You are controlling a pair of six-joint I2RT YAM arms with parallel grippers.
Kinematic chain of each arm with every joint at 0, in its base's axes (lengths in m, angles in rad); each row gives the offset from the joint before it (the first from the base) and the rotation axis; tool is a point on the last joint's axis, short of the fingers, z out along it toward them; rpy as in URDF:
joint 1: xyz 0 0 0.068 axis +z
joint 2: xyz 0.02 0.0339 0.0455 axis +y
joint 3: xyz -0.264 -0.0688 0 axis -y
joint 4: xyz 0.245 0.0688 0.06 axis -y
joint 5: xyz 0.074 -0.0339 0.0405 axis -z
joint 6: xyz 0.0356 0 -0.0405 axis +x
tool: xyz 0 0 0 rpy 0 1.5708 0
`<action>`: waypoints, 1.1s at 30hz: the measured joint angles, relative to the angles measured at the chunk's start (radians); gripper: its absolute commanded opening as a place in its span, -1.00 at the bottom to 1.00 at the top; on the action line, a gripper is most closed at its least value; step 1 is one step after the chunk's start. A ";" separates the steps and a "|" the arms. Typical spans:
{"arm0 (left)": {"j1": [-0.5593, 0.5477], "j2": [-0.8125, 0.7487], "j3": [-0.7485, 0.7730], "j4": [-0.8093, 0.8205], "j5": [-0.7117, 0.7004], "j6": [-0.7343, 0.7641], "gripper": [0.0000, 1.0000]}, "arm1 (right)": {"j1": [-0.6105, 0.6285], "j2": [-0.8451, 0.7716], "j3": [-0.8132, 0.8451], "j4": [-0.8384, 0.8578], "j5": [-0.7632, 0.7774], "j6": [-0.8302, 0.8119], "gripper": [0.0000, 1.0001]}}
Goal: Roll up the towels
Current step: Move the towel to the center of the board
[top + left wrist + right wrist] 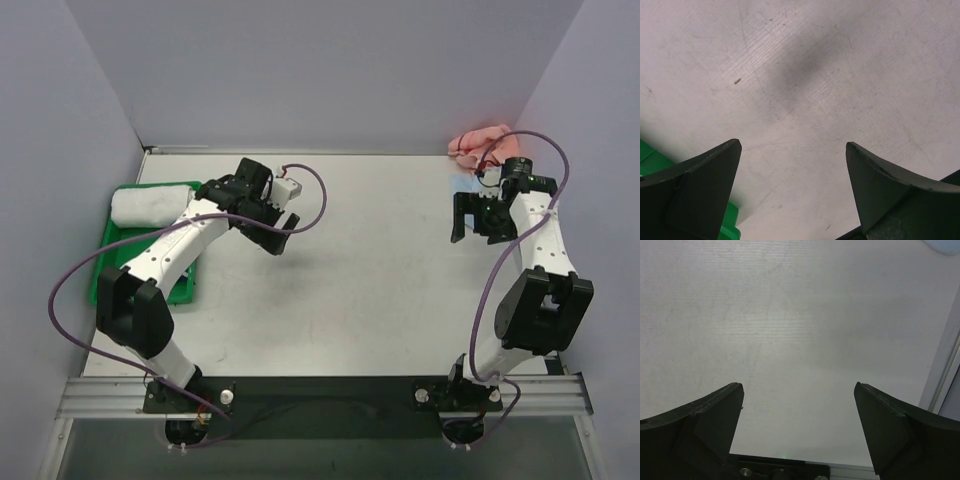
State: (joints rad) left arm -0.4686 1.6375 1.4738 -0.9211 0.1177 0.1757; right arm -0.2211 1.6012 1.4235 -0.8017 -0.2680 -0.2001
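Step, as I read it: between towels. One pale roll (150, 203) lies at the far end of the green tray (112, 255) on the L side, so that one looks done. The pink towel (478, 143) is not rolled. It sits bunched in a heap at the far R corner of the table (380, 290).

L gripper (282, 232) is spread wide w/ nothing in it, over bare table just R of the tray. Its wrist view shows only table between the fingers (700, 185), plus a bit of green at lower L. R gripper (475, 220) is also spread and empty, near the pink towel but apart from it. Its wrist view shows table and a sliver of a pale blue patch (942, 245) at the top R edge. The same blue shows from above just beside the R wrist; can't tell if it's cloth or sth else.

Next move, prob.: R arm reaches for the pale blue patch in front of the heap, to grip it. The heap then needs flattening into a strip, since crumpled cloth won't roll tight. Catching just one layer looks like the hard bit.

Materials:
- Pink towel: soft, floppy, all folds & lumps.
- Roll: short fat cylinder, fuzzy-looking, whitish to v. light blue.
- Tray: rigid plastic, shallow, rectangular.
- Table: matte off-white, fine weave-like grain, scuffs & hairline scratches.
- Fingers: black, hard, tapering wedges.
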 measured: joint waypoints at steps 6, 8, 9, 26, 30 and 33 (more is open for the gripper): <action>0.003 -0.011 -0.002 0.063 0.001 -0.020 0.95 | -0.001 0.171 0.091 0.026 0.055 -0.003 1.00; 0.005 -0.027 -0.004 0.072 0.000 -0.019 0.95 | -0.002 0.261 0.153 0.050 0.084 -0.003 1.00; 0.006 -0.037 -0.008 0.077 -0.003 -0.019 0.95 | -0.002 0.302 0.184 0.056 0.096 -0.003 1.00; 0.046 -0.113 -0.099 0.111 -0.036 -0.034 0.95 | -0.014 0.753 0.555 0.118 0.158 0.013 0.27; 0.065 -0.129 -0.104 0.113 -0.030 -0.042 0.95 | -0.014 0.763 0.568 0.117 0.160 0.007 -0.30; 0.100 -0.131 -0.104 0.114 0.003 -0.067 0.95 | -0.009 0.758 0.550 0.121 0.156 -0.013 -0.94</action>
State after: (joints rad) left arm -0.3691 1.5066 1.3697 -0.8066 0.1207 0.1089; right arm -0.2298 2.3596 1.9732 -0.6811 -0.1116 -0.2134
